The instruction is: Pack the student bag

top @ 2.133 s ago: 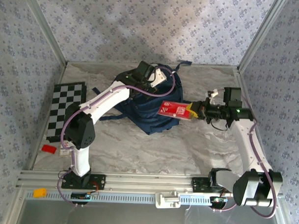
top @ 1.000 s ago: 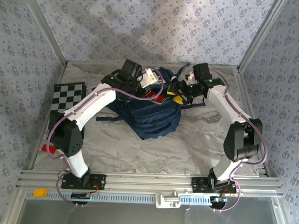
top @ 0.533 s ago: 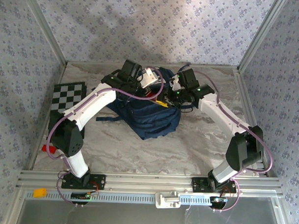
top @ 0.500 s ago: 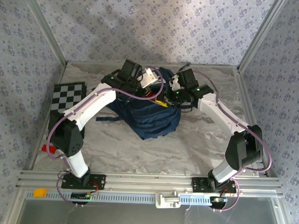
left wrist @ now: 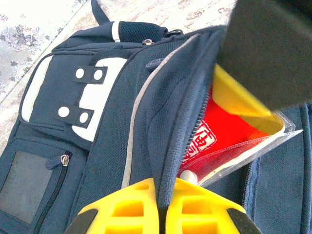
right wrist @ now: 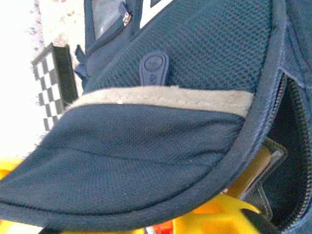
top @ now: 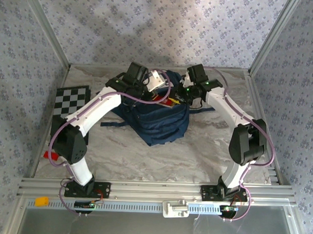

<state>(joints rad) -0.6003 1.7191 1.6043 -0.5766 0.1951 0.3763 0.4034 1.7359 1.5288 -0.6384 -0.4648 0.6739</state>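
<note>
Navy fabric takes up the middle of the scene: the student bag (top: 161, 122) lies on the marble tabletop (top: 145, 157), toward the far wall, between the 2 arms, with its main compartment gaping at the far end.

The left fingers (left wrist: 141, 207) are pressed together on the piped edge of the bag's opening, pinching the cloth and lifting it so the mouth stays wide.

The change is on the other side. A moment ago the right arm held a red packet in a clear sleeve (left wrist: 229, 136) over the right side of the bag. Now that arm has swung in over the bag, and the packet sits inside the open zip. In the left wrist view, most of the packet lies below the lifted flap and 1 clear corner pokes out.

The right fingers (left wrist: 239, 97) are down in the opening with it, 1 yellow finger lying against the packet's upper face. Whether they are pinching the sleeve or have let it go I cannot tell, since the flap hides the tips.

By my reading this item is nearly packed. What remains is to seat the protruding corner, free the right arm without dragging the sleeve back out, and then fetch whatever is next.

A chessboard (top: 69, 114) and a small red piece (top: 51, 155) lie at the left of the tabletop, well apart from the bag.
</note>
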